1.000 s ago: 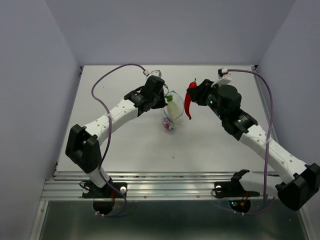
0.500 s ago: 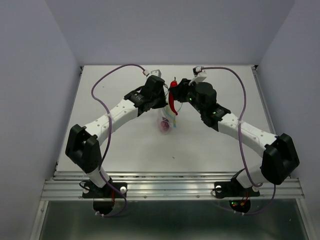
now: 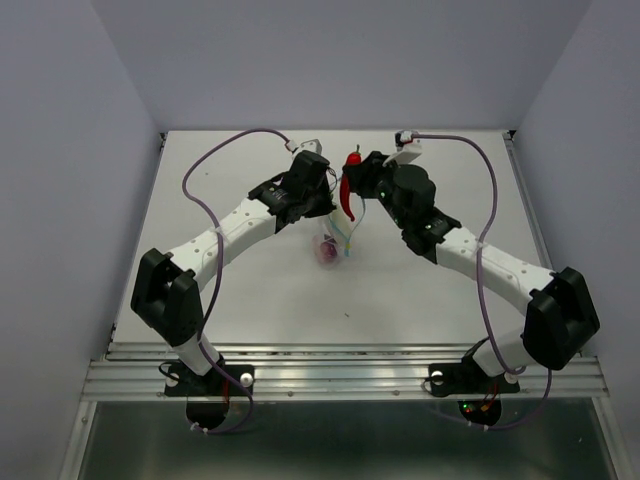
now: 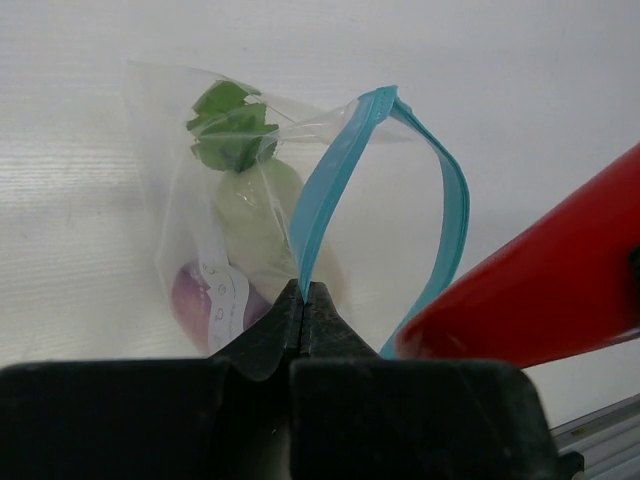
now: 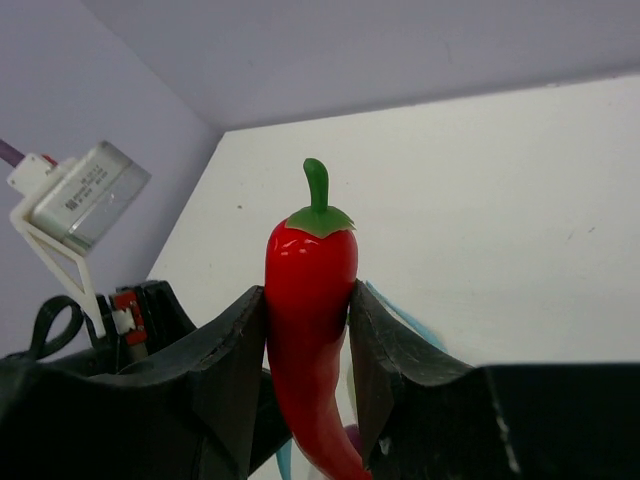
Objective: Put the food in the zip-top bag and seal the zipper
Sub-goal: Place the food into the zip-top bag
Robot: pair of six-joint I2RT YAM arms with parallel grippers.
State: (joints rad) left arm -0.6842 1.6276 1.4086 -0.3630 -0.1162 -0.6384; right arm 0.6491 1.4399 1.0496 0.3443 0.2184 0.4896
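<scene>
Two tools: you have a left tool (image 4: 302, 300) and a right tool (image 5: 308, 315). They sit close together over the far middle of the white surface (image 3: 250, 290).
Left tool: its two fingers are pressed tight together. They pinch the blue zipper (image 4: 322, 200) on one side, at the mouth of the zip-top bag (image 4: 175, 210).
Right tool: its fingers are part way apart and they squeeze the red chili (image 5: 310, 270) from both sides.
Bag: it is clear and it hangs down from your left tool. From above, its low end is near the surface, but you cannot tell if it touches.
Bag mouth: it is open. The blue strip makes a tall loop, with one side in your left tool and the other side bowed out toward the chili.
Inside the bag: a white radish (image 4: 255, 220) with its green leaves (image 4: 232, 125) up near the mouth, and a round purple onion (image 4: 190, 295) below it at the bottom.
Chili: it is outside the bag. Its green stem points up in the right wrist view, and its thin red end hangs down below the fingers. In the left wrist view the red body sits just beside the open loop, on the right.
From above: the chili is between the two tools, with its tip pointing down at the bag.
Cables: a purple cable (image 3: 215, 150) loops over each arm.
</scene>
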